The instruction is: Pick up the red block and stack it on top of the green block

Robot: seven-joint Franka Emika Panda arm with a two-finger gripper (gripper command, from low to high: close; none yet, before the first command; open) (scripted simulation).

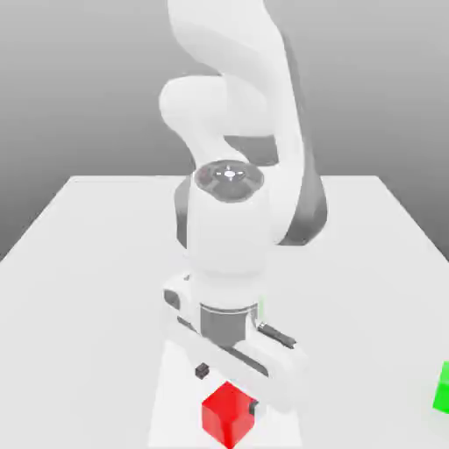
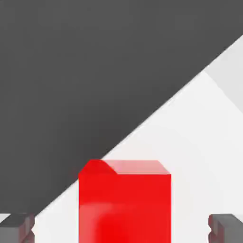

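Pale tabletop (image 1: pixel 96 289) beneath, the claw (image 2: pixel 121 230) hovers wide open and empty above the red block (image 2: pixel 124 204).

Small bright red cube, smooth plain faces (image 1: pixel 229 415): bottom centre of exterior view, upright, turned cornerwise; in hand view, square-on.

Small bright green cube, smooth plain faces (image 1: pixel 444 389): lower right edge of exterior view, partly cut off by frame, well apart from red cube.
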